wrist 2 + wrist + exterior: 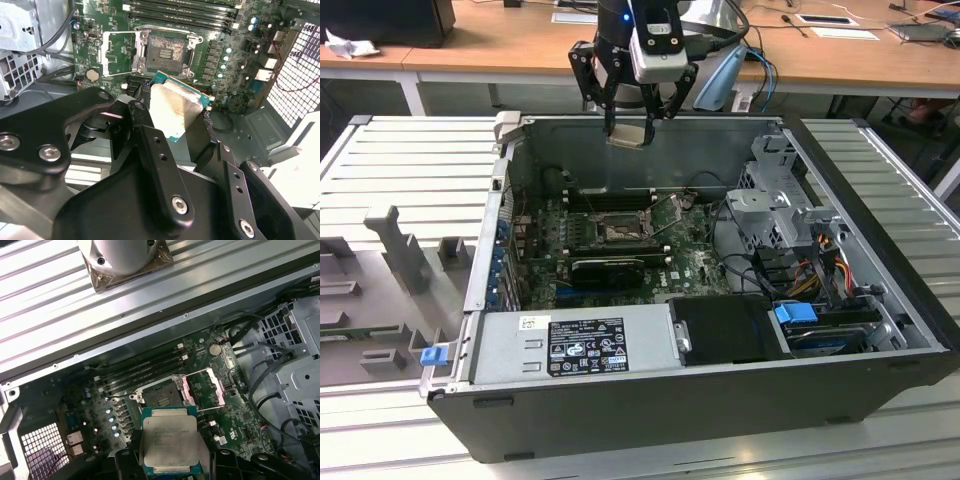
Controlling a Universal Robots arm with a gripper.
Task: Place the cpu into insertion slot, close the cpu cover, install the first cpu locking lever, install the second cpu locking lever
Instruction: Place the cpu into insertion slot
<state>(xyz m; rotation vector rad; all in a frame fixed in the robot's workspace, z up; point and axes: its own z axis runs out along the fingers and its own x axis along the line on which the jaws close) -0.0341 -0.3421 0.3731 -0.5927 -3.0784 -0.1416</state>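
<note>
My gripper (628, 126) hangs above the open computer case, over its back wall, shut on the cpu (628, 135). In both wrist views the pale silver chip (176, 111) (170, 439) sits flat between the two black fingers (141, 125), its green edge showing. Well below it on the green motherboard lies the insertion slot (618, 232) (167, 50) (161, 396), its brownish contact field bare. The cpu cover (117, 50) (202, 385) is swung open beside the slot, and thin wire levers (667, 210) stand raised near it.
The case walls (650, 150) ring the board. A grey power supply (575, 345) lies at the front and a metal drive cage (780, 200) with cables (805, 270) on the exterior view's right. Black memory slots (610, 198) and a long black card (605, 268) flank the socket.
</note>
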